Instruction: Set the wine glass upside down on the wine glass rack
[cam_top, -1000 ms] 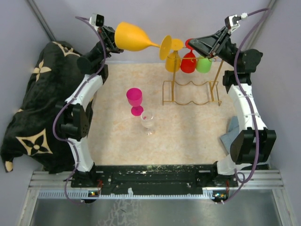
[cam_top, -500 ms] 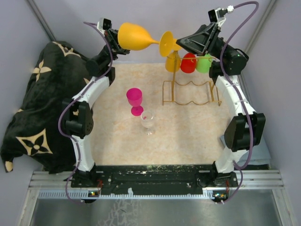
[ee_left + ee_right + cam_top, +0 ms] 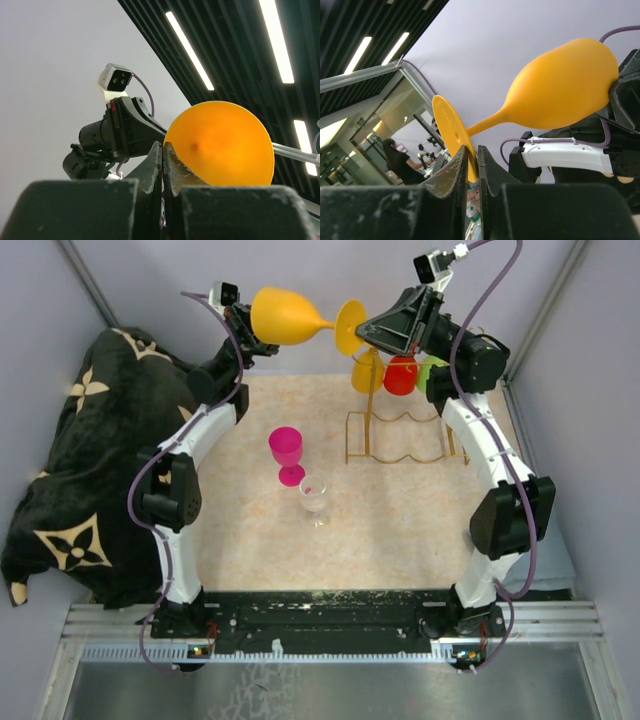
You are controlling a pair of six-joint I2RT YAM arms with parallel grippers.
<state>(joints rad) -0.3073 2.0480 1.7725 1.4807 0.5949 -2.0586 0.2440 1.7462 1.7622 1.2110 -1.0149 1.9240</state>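
Note:
An orange wine glass [image 3: 285, 318] lies on its side in the air above the table's far edge, foot pointing right. My left gripper [image 3: 247, 328] is shut on the bowl's rim; in the left wrist view its fingertips [image 3: 163, 146] pinch the edge of the orange wine glass bowl [image 3: 220, 145]. My right gripper [image 3: 362, 332] is shut on the foot disc; in the right wrist view the gripper [image 3: 471, 152] has a finger on each side of the disc, with the bowl of the wine glass [image 3: 560, 90] beyond. The gold wire wine glass rack [image 3: 405, 435] stands below and to the right.
On the rack hang a yellow glass [image 3: 367, 370], a red glass [image 3: 401, 375] and a green glass [image 3: 432, 370], bowls down, partly behind my right arm. A pink glass [image 3: 286, 450] and a clear glass [image 3: 314, 495] stand upright mid-table. A black patterned blanket [image 3: 70, 470] lies at the left.
My right arm has swung left and up to the orange glass's foot, and its jaws have closed on the disc. The left arm shifted slightly right with the glass, then held still.

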